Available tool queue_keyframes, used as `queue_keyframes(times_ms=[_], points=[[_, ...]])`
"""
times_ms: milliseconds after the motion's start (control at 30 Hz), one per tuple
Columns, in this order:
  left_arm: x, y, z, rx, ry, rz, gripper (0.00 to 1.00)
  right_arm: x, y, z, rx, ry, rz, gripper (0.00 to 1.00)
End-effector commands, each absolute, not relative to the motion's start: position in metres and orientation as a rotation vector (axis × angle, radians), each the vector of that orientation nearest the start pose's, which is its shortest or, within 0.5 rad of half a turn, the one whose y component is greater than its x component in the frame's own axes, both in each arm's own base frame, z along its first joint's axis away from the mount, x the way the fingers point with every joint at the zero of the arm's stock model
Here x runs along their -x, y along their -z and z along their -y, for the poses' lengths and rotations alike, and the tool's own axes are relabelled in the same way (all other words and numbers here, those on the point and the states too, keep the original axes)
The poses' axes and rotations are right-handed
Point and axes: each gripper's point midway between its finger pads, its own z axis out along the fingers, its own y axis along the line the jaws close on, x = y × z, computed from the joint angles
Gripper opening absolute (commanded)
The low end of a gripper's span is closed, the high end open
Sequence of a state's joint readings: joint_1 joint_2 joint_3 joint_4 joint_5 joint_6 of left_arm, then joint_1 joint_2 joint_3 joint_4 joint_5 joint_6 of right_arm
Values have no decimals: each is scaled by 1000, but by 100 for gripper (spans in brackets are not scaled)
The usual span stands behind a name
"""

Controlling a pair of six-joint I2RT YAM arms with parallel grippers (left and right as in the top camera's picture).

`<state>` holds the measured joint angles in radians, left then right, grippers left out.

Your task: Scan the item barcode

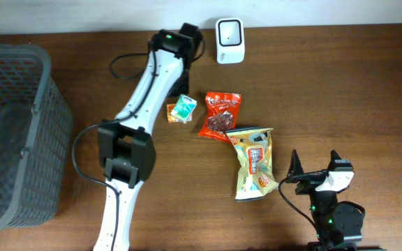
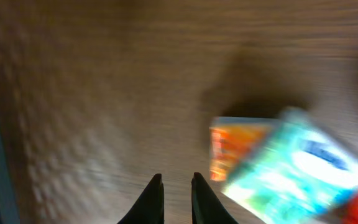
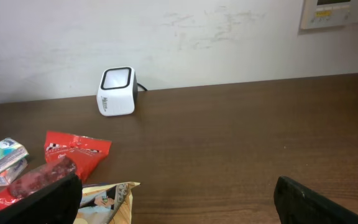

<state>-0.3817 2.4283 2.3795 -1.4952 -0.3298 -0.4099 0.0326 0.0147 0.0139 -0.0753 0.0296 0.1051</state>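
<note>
One grey basket [image 1: 12, 49] stands at left. Of your two grippers, the left gripper [image 2: 176, 180] is a slit apart and empty, and the right gripper [image 3: 179, 205] gapes, also empty. Four packets lie mid-table: yellow bag [image 1: 253, 164], red packet [image 1: 220, 115], teal packet [image 1: 183, 108], orange packet. One white scanner [image 1: 229, 40] sits far.
</note>
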Motion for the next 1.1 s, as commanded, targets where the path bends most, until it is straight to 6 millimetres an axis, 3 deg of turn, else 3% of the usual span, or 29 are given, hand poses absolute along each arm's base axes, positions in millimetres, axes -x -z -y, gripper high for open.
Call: queue_keyframes(times_ms=[0,33,133,200,300,367,433,500,533,600,633,667,700,733,767,833,867,900,933,1067], points=[[-454,-72,121,211,-191,-3081,6,-246,-155,-3,-88,-81,-1650,99],[-453,-63,134,156,-74,-3109,6,-246,-155,-3,-88,-81,-1651,98],[-440,-36,157,103,59,-3168,6,-246,-155,-3,-88,-81,-1651,98],[-433,-34,178,-12,174,-3188,3,-246,-155,-3,-88,-81,-1651,98],[-428,-34,187,-53,177,-3193,2,-246,-155,-3,-88,-81,-1651,99],[-421,-38,209,-301,381,-3181,0,-246,-155,-3,-88,-81,-1651,98],[-423,-38,210,-303,382,-3171,0,-246,-155,-3,-88,-81,-1650,98],[-425,-46,210,-303,384,-3164,0,-246,-155,-3,-88,-81,-1651,99],[-428,-60,211,-340,389,-3140,0,-246,-155,-3,-88,-81,-1651,98],[-432,-107,212,-371,406,-3071,0,-246,-155,-3,-88,-81,-1651,98],[-435,-125,214,-374,415,-3032,8,-246,-155,-3,-88,-81,-1650,98],[-438,-134,215,-376,422,-3007,42,-246,-155,-3,-88,-81,-1651,98],[-437,-137,217,-370,434,-3001,87,-246,-155,-3,-88,-81,-1651,98],[-428,-136,227,-385,519,-3027,94,-246,-155,-3,-88,-81,-1651,98],[-417,-132,239,-408,592,-3051,87,-246,-155,-3,-88,-81,-1650,98],[-396,-116,261,-485,615,-3098,52,-246,-155,-3,-88,-81,-1651,98],[-383,-107,275,-546,609,-3113,40,-246,-155,-3,-88,-81,-1650,98],[-367,-95,302,-654,610,-3098,26,-246,-155,-3,-88,-81,-1651,98],[-356,-91,317,-714,610,-3087,19,-246,-155,-3,-88,-81,-1650,98],[-322,-85,344,-783,598,-3127,8,-246,-155,-3,-88,-81,-1651,98]])
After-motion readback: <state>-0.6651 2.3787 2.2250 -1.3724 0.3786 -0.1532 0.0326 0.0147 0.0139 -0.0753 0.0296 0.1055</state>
